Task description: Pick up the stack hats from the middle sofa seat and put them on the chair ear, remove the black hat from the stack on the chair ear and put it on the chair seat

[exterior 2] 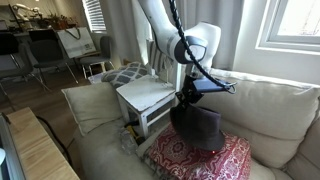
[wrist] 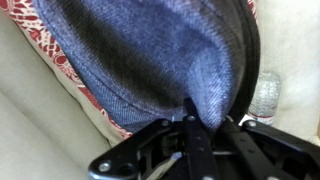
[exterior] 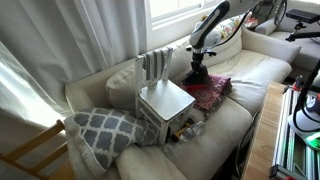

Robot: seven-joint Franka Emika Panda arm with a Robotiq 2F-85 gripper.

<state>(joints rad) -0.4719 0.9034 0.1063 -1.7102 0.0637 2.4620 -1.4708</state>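
My gripper (wrist: 195,118) is shut on the rim of the stack hats (wrist: 150,50). Mostly dark grey-black fabric shows, and I cannot make out the red hat. In both exterior views the gripper (exterior: 197,63) (exterior 2: 190,97) points down and the dark hat (exterior: 197,76) (exterior 2: 198,128) hangs from it, just above or touching a red patterned cloth (exterior: 213,93) (exterior 2: 200,160) on the middle sofa seat (exterior: 235,100). The small pale chair stands on the sofa beside it, with its seat (exterior: 165,100) (exterior 2: 145,95) bare and its slatted backrest (exterior: 155,64) bare.
A lattice-patterned pillow (exterior: 105,130) (exterior 2: 125,73) lies beyond the chair. A clear plastic bottle (wrist: 268,95) lies on the cushion next to the hat. Small items sit under the chair (exterior: 185,128). The sofa back (exterior 2: 270,100) and a window are close behind.
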